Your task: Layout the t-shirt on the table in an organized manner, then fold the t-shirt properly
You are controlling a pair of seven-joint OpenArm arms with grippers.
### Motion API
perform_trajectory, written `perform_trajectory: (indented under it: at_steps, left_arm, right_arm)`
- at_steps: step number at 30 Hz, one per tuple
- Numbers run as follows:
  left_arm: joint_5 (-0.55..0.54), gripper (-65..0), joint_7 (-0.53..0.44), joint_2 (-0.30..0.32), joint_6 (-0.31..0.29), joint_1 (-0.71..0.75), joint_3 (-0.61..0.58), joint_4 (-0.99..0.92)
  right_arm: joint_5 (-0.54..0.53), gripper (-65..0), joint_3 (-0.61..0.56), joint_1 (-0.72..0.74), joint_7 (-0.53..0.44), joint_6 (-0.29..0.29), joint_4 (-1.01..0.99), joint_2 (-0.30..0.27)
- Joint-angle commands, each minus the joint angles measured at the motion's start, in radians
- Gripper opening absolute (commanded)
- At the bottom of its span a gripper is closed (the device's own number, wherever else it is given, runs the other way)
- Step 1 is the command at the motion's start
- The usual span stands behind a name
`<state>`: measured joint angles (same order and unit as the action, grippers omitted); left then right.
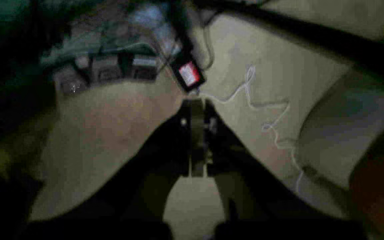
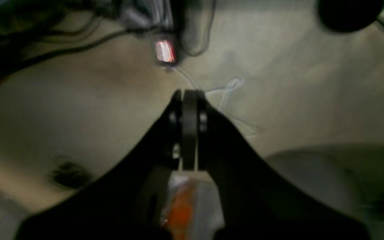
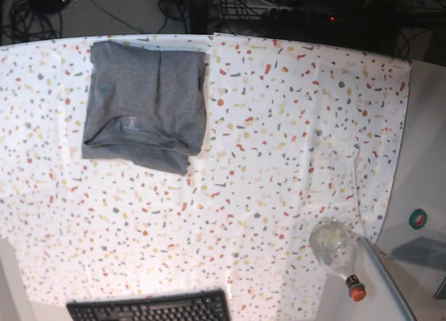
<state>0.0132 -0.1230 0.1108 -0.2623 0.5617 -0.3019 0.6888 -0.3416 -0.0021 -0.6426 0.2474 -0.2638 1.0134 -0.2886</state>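
Seemed finished: t-shirt [image 3: 145, 105] lay folded at ten o'clock on the bench [image 3: 293, 126]. Left fingers [image 1: 197, 110] and right fingers [image 2: 189, 100] clenched, empty, off the bench. Next called for nothing, or mere tidying.

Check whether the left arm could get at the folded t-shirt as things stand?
Probably yes, directly. The t-shirt lies folded at the table's far corner, uncovered, and neither arm shows in the base view; the left gripper is shut, elsewhere.
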Motion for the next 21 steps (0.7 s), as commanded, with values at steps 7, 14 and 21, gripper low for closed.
perform_trajectory:
  at_steps: [7, 14, 21]
  left_arm:
    - [-0.012, -65.0, -0.407, -0.118, -0.018, -0.23, 0.005, -0.571]
    - [-0.012, -65.0, -0.415, -0.119, -0.018, -0.271, 0.005, -0.613]
    - [-0.042, -65.0, -0.413, -0.089, -0.016, -0.292, 0.007, -0.617]
  right_arm:
    - [0.016, -65.0, -0.203, 0.215, -0.288, 0.001, -0.525, 0.005]
    - [0.016, -65.0, -0.356, 0.416, -0.521, 0.008, -0.962, 0.128]
    - [0.016, -65.0, -0.464, 0.404, -0.524, 0.105, -0.941, 0.159]
